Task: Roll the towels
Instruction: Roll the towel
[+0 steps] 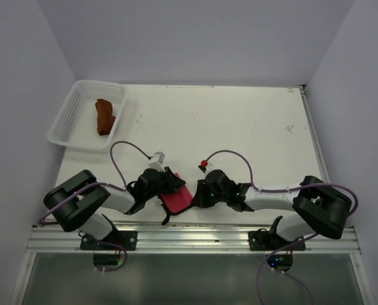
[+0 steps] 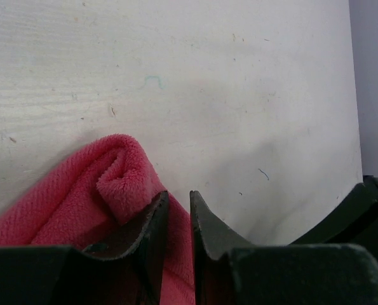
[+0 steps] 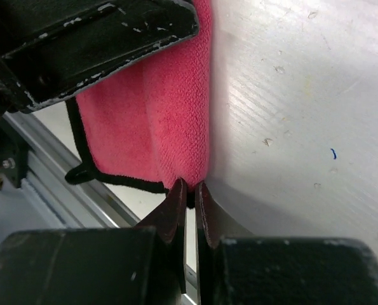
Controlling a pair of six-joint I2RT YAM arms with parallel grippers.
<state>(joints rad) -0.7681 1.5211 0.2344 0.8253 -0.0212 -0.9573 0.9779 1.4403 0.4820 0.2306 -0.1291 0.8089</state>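
fingers of the left gripper (image 2: 178, 198) stand close together, with a fold of the pink towel (image 2: 61, 197) loose in the narrow slot between them. a rolled lip of the cloth bulges just beside one finger. right gripper (image 3: 189, 189) is closed, its tips meeting at the towel's dark hem and touching it; whether any cloth is caught there i cannot tell. in the right wrist view the left gripper's black finger lies across the top of the towel, and a small dark loop (image 3: 81, 173) sticks out from the hem toward the metal rail (image 3: 55, 184). from above, the two grippers face each other over the towel, which lies partly folded on the white table (image 1: 239, 127) at its near edge, between the arms. orange towel (image 1: 104, 115) sits bunched up, well apart, in the white basket (image 1: 65, 124) at the table's far left corner.
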